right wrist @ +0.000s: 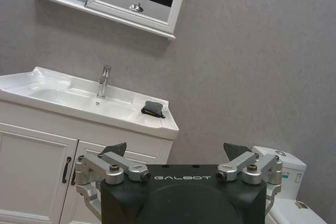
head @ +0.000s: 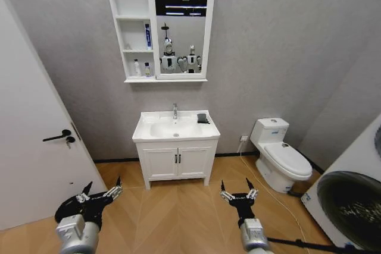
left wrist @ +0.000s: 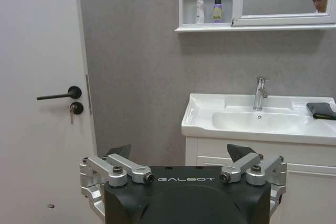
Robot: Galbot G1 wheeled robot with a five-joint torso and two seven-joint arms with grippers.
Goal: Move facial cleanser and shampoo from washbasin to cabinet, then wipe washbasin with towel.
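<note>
Head view: the left hand (head: pixel 99 193) and right hand (head: pixel 239 193) hang low with fingers spread wide, holding nothing, well short of the washbasin (head: pixel 175 126). Bare wooden floor (head: pixel 178 212) lies between.

Left wrist view: two bottles (left wrist: pixel 207 10) stand on the cabinet (left wrist: pixel 210 3) bottom shelf.

Right wrist view: the dark folded towel (right wrist: pixel 152 109) lies near the washbasin's right edge.

The white washbasin (head: pixel 176 128) carries a chrome tap (head: pixel 175 110) at its back edge and a dark folded towel (head: pixel 203 118) on its rear corner near the toilet side. The cabinet (head: pixel 136 28) shelves hold 2 small bottles (head: pixel 141 68) on the lowest level and a blue tube (head: pixel 147 35) above.
</note>
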